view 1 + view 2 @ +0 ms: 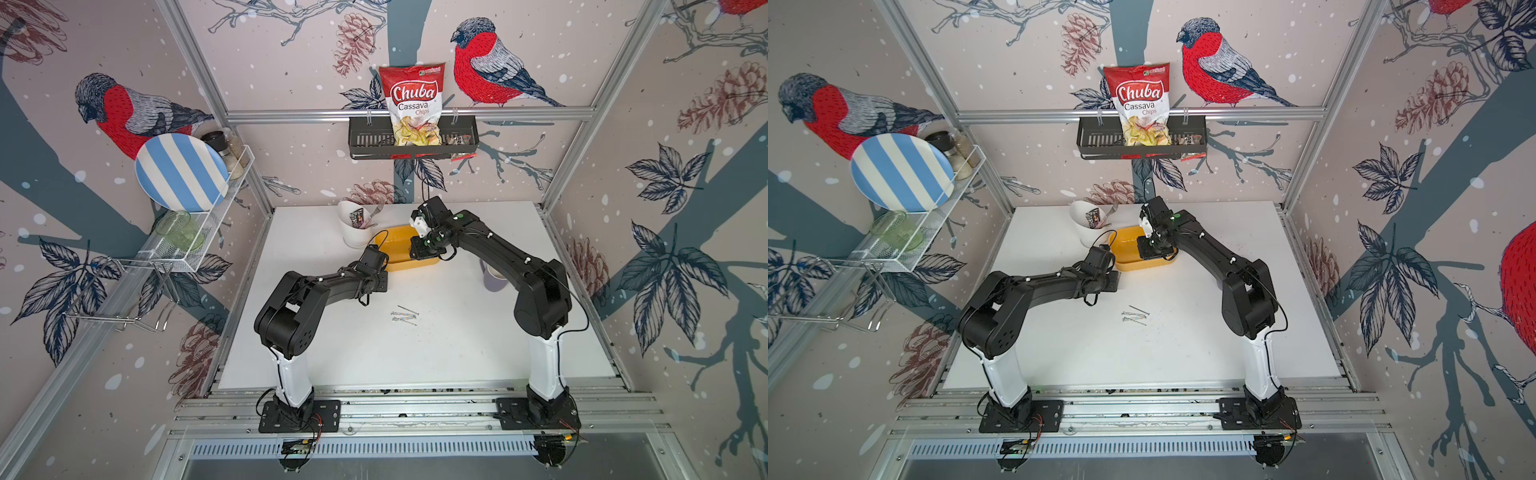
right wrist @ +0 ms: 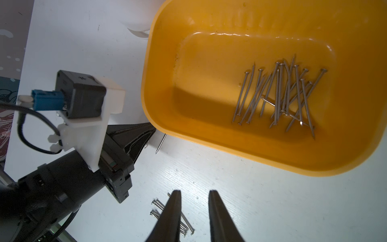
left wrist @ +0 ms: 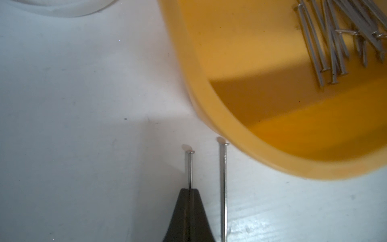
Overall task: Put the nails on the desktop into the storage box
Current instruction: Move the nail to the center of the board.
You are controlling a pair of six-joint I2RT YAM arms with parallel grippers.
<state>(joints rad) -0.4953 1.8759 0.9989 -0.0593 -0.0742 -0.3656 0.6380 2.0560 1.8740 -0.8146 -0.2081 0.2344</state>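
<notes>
The yellow storage box point(image 1: 395, 251) stands at the back middle of the white desktop point(image 1: 436, 353), with several nails point(image 2: 278, 94) lying in one end of it. My left gripper point(image 3: 189, 189) is low at the box's near left corner, shut on one nail point(image 3: 189, 167) whose head points at the box. A second nail point(image 3: 223, 188) lies beside it, touching the box's rim. My right gripper point(image 2: 194, 191) hangs open over the box's near edge, nothing between its fingers. A small heap of nails point(image 1: 405, 316) lies mid-desktop in both top views.
A white cutlery cup point(image 1: 355, 226) stands just left of the box. A lilac mug point(image 1: 494, 278) sits partly behind the right arm. A black wall basket point(image 1: 365, 141) with a chips bag hangs at the back. A wire rack point(image 1: 208, 232) with a striped plate is on the left wall.
</notes>
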